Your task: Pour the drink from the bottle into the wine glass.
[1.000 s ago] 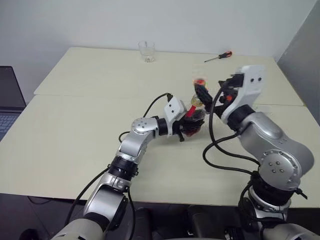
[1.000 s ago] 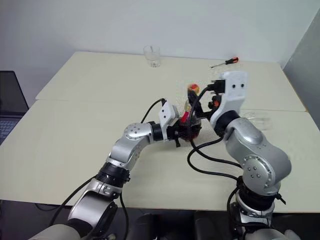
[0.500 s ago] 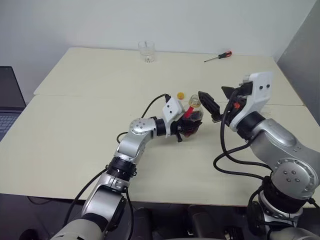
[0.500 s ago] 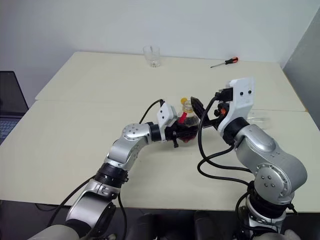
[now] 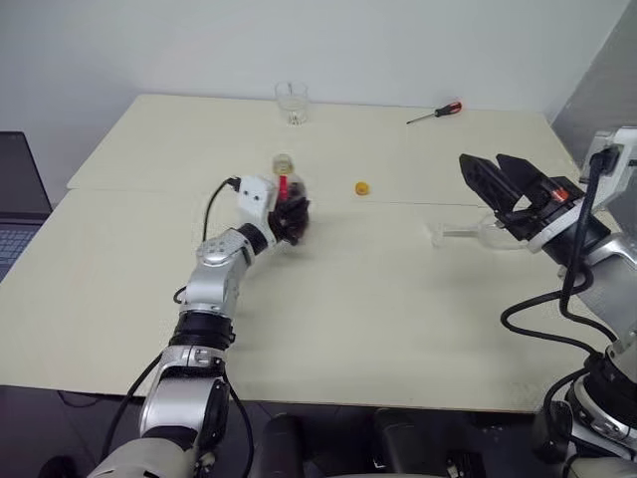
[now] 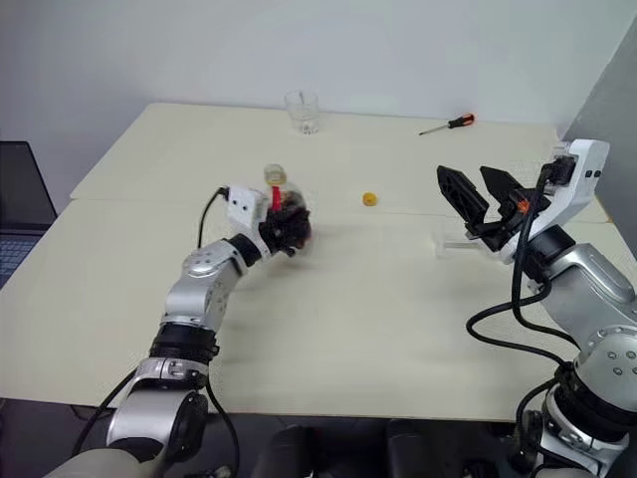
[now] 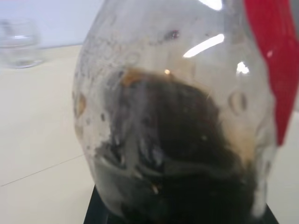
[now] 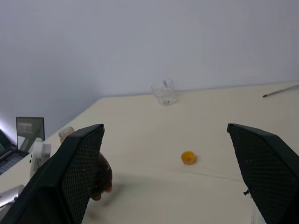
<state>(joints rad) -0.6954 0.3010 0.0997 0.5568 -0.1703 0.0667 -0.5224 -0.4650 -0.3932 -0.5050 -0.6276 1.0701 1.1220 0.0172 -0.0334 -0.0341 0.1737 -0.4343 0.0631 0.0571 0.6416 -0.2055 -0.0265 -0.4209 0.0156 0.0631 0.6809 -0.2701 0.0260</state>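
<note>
My left gripper (image 5: 292, 221) is shut on the belly of the small clear bottle (image 5: 284, 177), holding it just above the table left of centre. The bottle is roughly upright and its neck is uncapped, with the red label strip showing. The dark brown drink (image 7: 177, 154) fills its lower half. A small yellow cap (image 5: 362, 187) lies on the table to the bottle's right. The wine glass (image 5: 460, 235) seems to lie on its side at the right, partly hidden behind my right gripper (image 5: 488, 171). That gripper hangs open and empty above it.
A short clear tumbler (image 5: 292, 102) stands at the table's far edge. Near the far right corner lies a red-handled screwdriver (image 5: 435, 113). A laptop (image 5: 18, 199) sits off the table's left side. A seam (image 5: 149, 189) joins the two tabletops.
My left gripper has carried the bottle leftward and farther back, away from the right gripper. The right arm swung out to the right. The yellow cap left the bottle's top and now lies on the table.
</note>
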